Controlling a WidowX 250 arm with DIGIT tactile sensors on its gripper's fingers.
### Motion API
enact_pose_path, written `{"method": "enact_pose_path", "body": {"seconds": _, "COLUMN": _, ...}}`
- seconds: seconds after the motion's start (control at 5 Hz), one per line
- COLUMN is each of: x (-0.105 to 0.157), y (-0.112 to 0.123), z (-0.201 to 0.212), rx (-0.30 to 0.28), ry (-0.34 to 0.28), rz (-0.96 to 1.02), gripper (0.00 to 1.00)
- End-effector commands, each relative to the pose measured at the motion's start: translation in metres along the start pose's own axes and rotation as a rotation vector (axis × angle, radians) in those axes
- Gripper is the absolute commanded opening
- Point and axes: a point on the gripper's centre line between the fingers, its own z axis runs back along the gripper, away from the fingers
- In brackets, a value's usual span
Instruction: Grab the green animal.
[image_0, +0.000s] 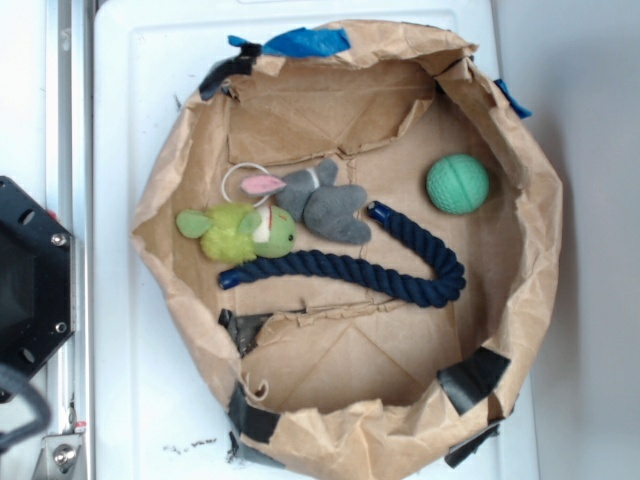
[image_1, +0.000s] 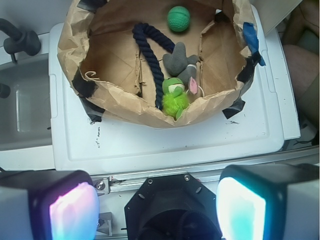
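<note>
The green animal (image_0: 240, 232) is a lime-green fuzzy plush with a white face patch. It lies at the left inside a brown paper nest (image_0: 180, 290), next to a grey plush with a pink ear (image_0: 320, 203). In the wrist view the green animal (image_1: 174, 97) sits just inside the nest's near wall. My gripper (image_1: 157, 210) is open and empty, far back from the nest, above the robot's black base (image_1: 172, 210). Its two pads (image_1: 72, 212) glow at the bottom corners. The gripper does not show in the exterior view.
A dark blue rope (image_0: 370, 272) curves across the nest just beside the green animal. A teal-green ball (image_0: 458, 184) lies at the right. The nest stands on a white tray (image_0: 130, 400). The robot's black base (image_0: 30, 280) is at the left edge.
</note>
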Motion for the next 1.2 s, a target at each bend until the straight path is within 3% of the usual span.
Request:
{"method": "enact_pose_path", "body": {"seconds": 0.0, "x": 0.0, "y": 0.0, "z": 0.0, "rx": 0.0, "ry": 0.0, "rz": 0.0, "gripper": 1.0}}
{"method": "enact_pose_path", "body": {"seconds": 0.6, "x": 0.077, "y": -0.006, "z": -0.028, "rx": -0.038, "ry": -0.01, "rz": -0.046, "gripper": 1.0}}
{"method": "enact_pose_path", "body": {"seconds": 1.0, "x": 0.101, "y": 0.008, "z": -0.089, "rx": -0.025, "ry": 0.054, "rz": -0.032, "gripper": 1.0}}
